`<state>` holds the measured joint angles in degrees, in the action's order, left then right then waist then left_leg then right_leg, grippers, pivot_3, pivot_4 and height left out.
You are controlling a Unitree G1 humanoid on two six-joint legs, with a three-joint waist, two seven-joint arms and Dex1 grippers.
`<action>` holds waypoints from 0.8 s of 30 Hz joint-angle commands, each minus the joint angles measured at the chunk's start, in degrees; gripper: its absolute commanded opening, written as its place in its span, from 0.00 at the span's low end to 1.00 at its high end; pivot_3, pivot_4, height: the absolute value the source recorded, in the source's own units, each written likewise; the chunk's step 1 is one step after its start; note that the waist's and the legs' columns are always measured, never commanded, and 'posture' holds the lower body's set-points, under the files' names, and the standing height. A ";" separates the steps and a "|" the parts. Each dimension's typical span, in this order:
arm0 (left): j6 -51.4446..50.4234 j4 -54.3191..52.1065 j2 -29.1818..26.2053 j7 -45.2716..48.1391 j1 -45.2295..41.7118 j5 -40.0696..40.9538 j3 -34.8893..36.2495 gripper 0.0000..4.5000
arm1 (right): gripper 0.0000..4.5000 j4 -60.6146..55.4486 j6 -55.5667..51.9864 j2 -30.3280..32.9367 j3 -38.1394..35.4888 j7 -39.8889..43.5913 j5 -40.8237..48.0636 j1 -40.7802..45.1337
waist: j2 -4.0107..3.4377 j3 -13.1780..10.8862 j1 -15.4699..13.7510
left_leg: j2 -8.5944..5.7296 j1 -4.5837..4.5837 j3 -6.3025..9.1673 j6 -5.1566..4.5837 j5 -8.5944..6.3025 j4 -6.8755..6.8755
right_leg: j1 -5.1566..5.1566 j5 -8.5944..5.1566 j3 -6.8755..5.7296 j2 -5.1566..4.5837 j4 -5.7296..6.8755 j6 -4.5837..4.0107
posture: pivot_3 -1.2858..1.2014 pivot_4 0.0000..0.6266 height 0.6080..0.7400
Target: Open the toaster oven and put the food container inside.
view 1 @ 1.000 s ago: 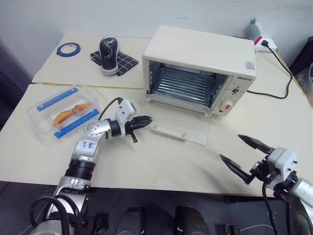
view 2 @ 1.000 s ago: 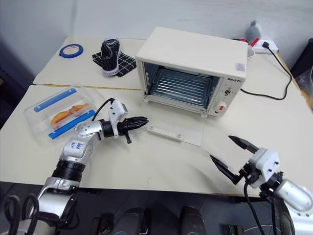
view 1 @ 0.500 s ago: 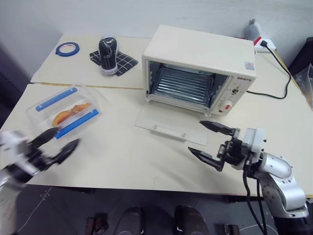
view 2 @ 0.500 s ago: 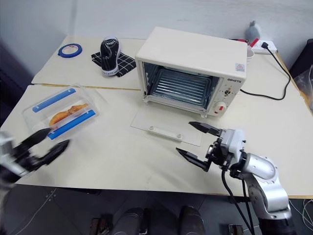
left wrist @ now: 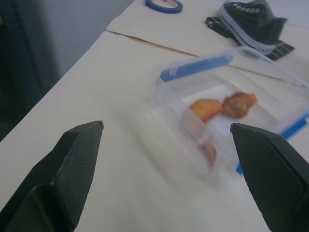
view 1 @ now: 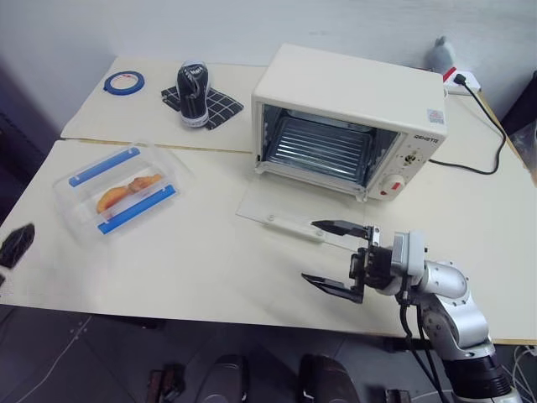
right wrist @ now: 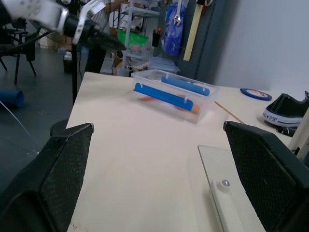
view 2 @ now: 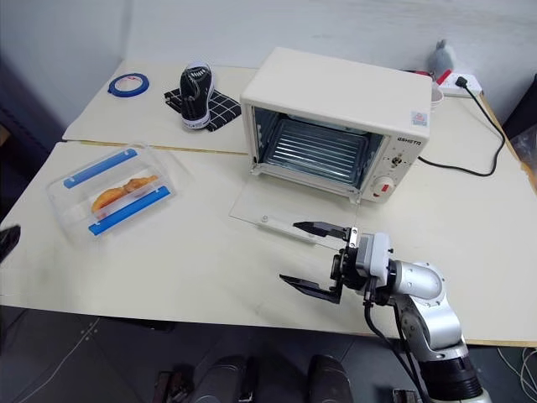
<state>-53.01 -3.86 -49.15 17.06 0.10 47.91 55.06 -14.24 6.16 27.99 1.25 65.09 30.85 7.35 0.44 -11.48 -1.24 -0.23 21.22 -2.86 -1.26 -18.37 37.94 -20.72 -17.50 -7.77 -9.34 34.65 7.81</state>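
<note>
Toaster oven: I see the toaster oven (view 1: 348, 117) standing at about 1 o'clock on the table (view 1: 210, 260), its cavity open and its wire rack showing.
Oven door: I read the glass door (view 1: 294, 220) as folded flat on the tabletop in front of the cavity, its white bar handle (view 1: 295, 225) at the near edge.
Food container: the food container (view 1: 117, 189) lies at about 9 o'clock from the oven, lid on, both blue clips showing, orange food pieces inside; it rests flat on the table and nothing touches it.
Right gripper: my right gripper (view 1: 334, 256) hovers over the near edge of the table at about 5 o'clock, pointing toward 9 o'clock, fingers spread wide with nothing between them. One fingertip sits over the near edge of the glass door.
Container to right gripper: the container lies well apart from it, at roughly 10 o'clock, with bare table between.
Left gripper: my left gripper (left wrist: 169, 174) is at the far left edge of the table, fingers spread wide and empty.
Container to left gripper: in the left wrist view the container (left wrist: 231, 106) sits ahead of the open fingers, near but not between them.
Other items: a black shoe (view 1: 193, 91) on a checked cloth (view 1: 220, 107) and a roll of blue tape (view 1: 122, 81) sit at about 11 o'clock.
</note>
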 commanded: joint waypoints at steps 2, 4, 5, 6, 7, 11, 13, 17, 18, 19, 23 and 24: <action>-14.63 10.95 -8.39 -6.95 -10.24 -2.85 -8.17 1.00 | 1.00 -0.47 1.10 0.28 -1.22 -0.26 -0.02 -0.05 | 0.00 0.00 0.55 | 0.01 0.01 -0.20 0.01 0.00 -0.06 | -0.19 0.00 0.12 0.03 0.07 0.00 | 0.52 0.24 1.00; -15.79 16.30 -10.34 -6.82 -15.87 -5.25 -13.44 1.00 | 1.00 -0.63 1.36 0.06 -1.05 -0.60 -0.36 -0.36 | 0.01 0.01 0.91 | 0.02 0.06 -0.35 0.03 0.01 -0.08 | -0.46 0.00 0.19 0.06 0.33 0.00 | 0.52 0.24 1.00; -15.45 18.23 -10.84 -6.01 -17.93 -6.15 -15.35 1.00 | 1.00 -0.78 1.45 -0.03 -0.93 -0.76 -0.50 -0.53 | 0.02 0.00 1.03 | 0.03 0.07 -0.49 0.04 0.02 -0.13 | -0.56 0.00 0.25 0.05 0.39 0.00 | 0.52 0.24 1.00; -16.02 21.51 -11.10 -6.87 -21.27 -7.63 -17.33 1.00 | 1.00 -1.10 1.50 -0.14 -0.89 -1.13 -0.65 -0.84 | 0.04 0.00 1.17 | 0.04 0.08 -0.54 0.05 0.03 -0.15 | -0.64 0.00 0.26 0.05 0.44 0.00 | 0.52 0.24 1.00; -16.49 24.06 -11.31 -7.44 -23.82 -8.87 -18.76 1.00 | 1.00 -1.47 1.54 -0.15 -0.89 -1.44 -0.75 -1.19 | 0.08 0.01 1.24 | 0.07 0.10 -0.63 0.07 0.05 -0.16 | -0.70 0.00 0.27 0.06 0.45 0.00 | 0.52 0.24 1.00; -14.01 30.19 -10.92 -4.18 -30.82 -12.90 -25.44 1.00 | 1.00 -2.73 1.54 -0.05 -1.10 -2.87 -1.07 -2.48 | 0.20 0.01 1.55 | 0.16 0.09 -0.94 0.08 0.06 -0.16 | -0.83 0.00 0.26 0.09 0.43 0.00 | 0.52 0.24 1.00; -13.38 32.16 -10.93 -3.11 -32.76 -14.84 -27.86 1.00 | 1.00 -3.38 1.50 0.09 -1.26 -3.50 -1.21 -3.20 | 0.22 0.02 1.46 | 0.18 0.09 -1.00 0.09 0.06 -0.15 | -0.85 0.00 0.30 0.09 0.44 0.00 | 0.52 0.24 1.00; -11.53 34.65 -11.31 -1.98 -34.60 -17.96 -29.52 0.88 | 1.00 -4.28 1.50 0.39 -1.65 -4.72 -1.59 -4.12 | 0.25 0.03 1.48 | 0.19 0.08 -1.04 0.09 0.06 -0.14 | -0.86 0.00 0.37 0.09 0.44 0.00 | 0.52 0.24 1.00; -11.25 35.00 -11.31 -1.80 -34.86 -18.49 -29.56 0.81 | 1.00 -4.38 1.51 0.45 -1.67 -4.89 -1.64 -4.21 | 0.25 0.03 1.46 | 0.19 0.08 -1.05 0.08 0.06 -0.14 | -0.87 0.00 0.39 0.09 0.44 0.00 | 0.52 0.24 1.00; -10.67 35.11 -11.56 -1.16 -34.83 -19.17 -30.01 0.73 | 1.00 -4.50 1.58 0.53 -1.73 -5.11 -1.76 -4.43 | 0.25 0.03 1.45 | 0.19 0.08 -1.05 0.09 0.06 -0.14 | -0.87 0.00 0.39 0.09 0.44 -0.01 | 0.52 0.24 1.00; -8.88 33.72 -12.34 0.58 -34.40 -21.40 -30.83 0.46 | 1.00 -5.17 1.80 0.84 -1.88 -5.87 -2.13 -5.50 | 0.27 0.04 1.34 | 0.19 0.08 -1.04 0.08 0.06 -0.13 | -0.87 0.00 0.38 0.09 0.45 -0.01 | 0.52 0.24 1.00; -8.69 33.79 -12.20 0.54 -34.70 -21.70 -30.57 0.40 | 1.00 -5.19 1.82 0.91 -1.88 -5.99 -2.21 -5.57 | 0.27 0.05 1.36 | 0.19 0.08 -1.04 0.08 0.06 -0.12 | -0.87 0.00 0.38 0.08 0.45 0.00 | 0.52 0.24 1.00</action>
<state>-62.88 31.74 -59.44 17.26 -33.69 27.40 23.67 -17.12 7.04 28.45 0.89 59.38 28.35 1.86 0.71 -11.43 0.13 -0.04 21.30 -3.90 -1.18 -18.31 37.81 -21.59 -17.50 -7.38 -9.26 35.09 7.81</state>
